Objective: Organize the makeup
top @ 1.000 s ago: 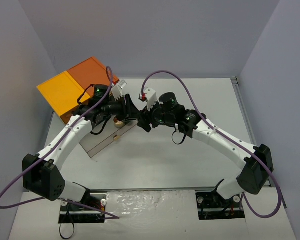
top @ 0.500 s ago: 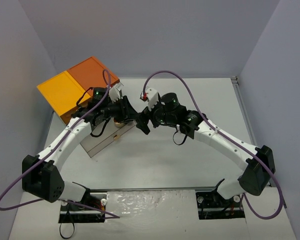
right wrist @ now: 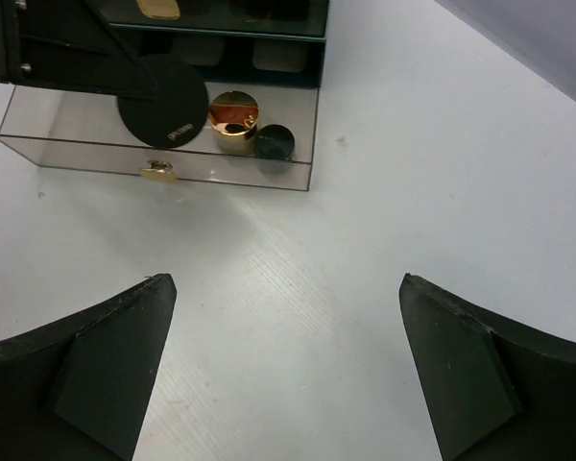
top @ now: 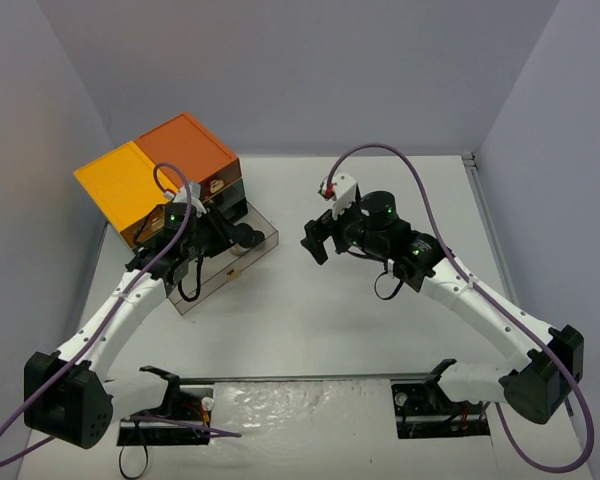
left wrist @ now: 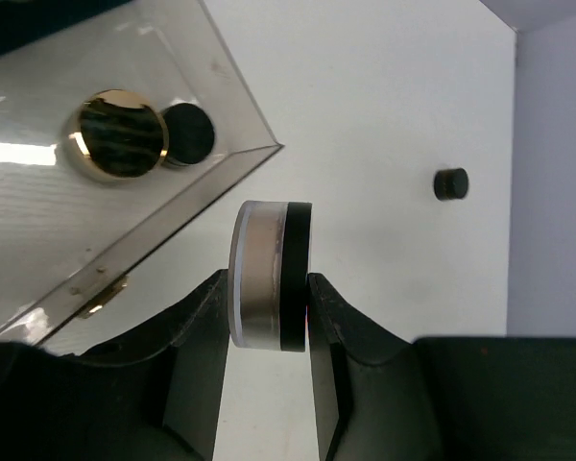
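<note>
My left gripper (left wrist: 269, 286) is shut on a round black compact (left wrist: 271, 274), held on edge by its two flat faces. In the top view the left gripper (top: 242, 236) hangs near the front corner of the open smoky clear drawer (top: 230, 280). The compact (right wrist: 163, 101) shows as a black disc in the right wrist view. Inside the drawer (left wrist: 67, 221) sit a gold-lidded jar (left wrist: 122, 134) and a small round black pot (left wrist: 188, 134). My right gripper (top: 315, 238) stands wide open over bare table, apart from the drawer, with nothing between its fingers (right wrist: 125, 346).
The dark green cabinet with orange and yellow top (top: 155, 170) stands at the back left, its drawer pulled out toward the table's middle. A small black cap (left wrist: 450, 182) lies alone on the white table beyond the compact. Grey walls enclose the table.
The two grippers were together at the table's middle. The right gripper has opened and drawn back to the right. The left arm has pulled back toward the drawer with the compact.
</note>
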You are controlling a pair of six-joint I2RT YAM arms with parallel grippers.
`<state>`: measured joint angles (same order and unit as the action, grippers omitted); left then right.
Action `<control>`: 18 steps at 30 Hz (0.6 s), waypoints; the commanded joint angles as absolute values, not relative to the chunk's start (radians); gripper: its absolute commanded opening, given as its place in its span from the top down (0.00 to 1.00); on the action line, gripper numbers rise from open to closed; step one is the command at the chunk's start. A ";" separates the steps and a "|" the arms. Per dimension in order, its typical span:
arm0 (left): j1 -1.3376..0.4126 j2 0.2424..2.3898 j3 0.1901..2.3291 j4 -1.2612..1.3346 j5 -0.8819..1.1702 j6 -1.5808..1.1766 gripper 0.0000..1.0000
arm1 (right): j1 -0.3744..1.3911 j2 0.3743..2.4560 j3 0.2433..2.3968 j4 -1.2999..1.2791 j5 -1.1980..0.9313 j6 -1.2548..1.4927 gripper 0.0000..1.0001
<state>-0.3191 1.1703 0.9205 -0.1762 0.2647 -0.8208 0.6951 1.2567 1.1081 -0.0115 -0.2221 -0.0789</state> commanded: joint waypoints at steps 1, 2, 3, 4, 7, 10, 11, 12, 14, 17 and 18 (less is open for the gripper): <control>-0.296 1.117 0.874 -0.059 0.036 -0.834 1.00 | 0.660 1.177 1.069 0.050 -0.206 -0.066 0.00; -0.292 1.112 0.853 -0.050 0.003 -0.844 1.00 | 0.654 1.166 1.058 0.051 -0.206 -0.064 0.00; -0.287 1.108 0.823 -0.040 -0.034 -0.864 1.00 | 0.648 1.154 1.045 0.051 -0.207 -0.063 0.00; -0.284 1.107 0.798 -0.009 -0.050 -0.883 1.00 | 0.645 1.145 1.036 0.052 -0.207 -0.062 0.00; -0.281 1.111 0.722 0.097 -0.089 -0.941 0.99 | 0.643 1.114 1.016 0.055 -0.206 -0.055 0.00; -0.282 1.118 0.679 0.168 -0.153 -0.980 0.98 | 0.640 1.088 0.992 0.055 -0.202 -0.045 0.00; -0.282 1.123 0.656 0.202 -0.166 -0.993 0.98 | 0.641 1.079 0.985 0.055 -0.200 -0.042 0.00; -0.282 1.130 0.648 0.227 -0.174 -0.998 0.97 | 0.640 1.070 0.977 0.055 -0.198 -0.040 0.00; -0.282 1.149 0.647 0.262 -0.178 -1.000 0.95 | 0.638 1.054 0.957 0.054 -0.193 -0.037 0.00; -0.282 1.194 0.645 0.291 -0.182 -0.999 0.93 | 0.632 1.024 0.937 0.054 -0.186 -0.035 0.00; -0.281 1.201 0.641 0.300 -0.183 -0.999 0.92 | 0.630 1.019 0.932 0.054 -0.182 -0.034 0.00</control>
<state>-0.2848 1.1729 0.6075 0.1158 -0.1351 -0.9678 0.6434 1.0668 0.9465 -0.0095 -0.2093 -0.0484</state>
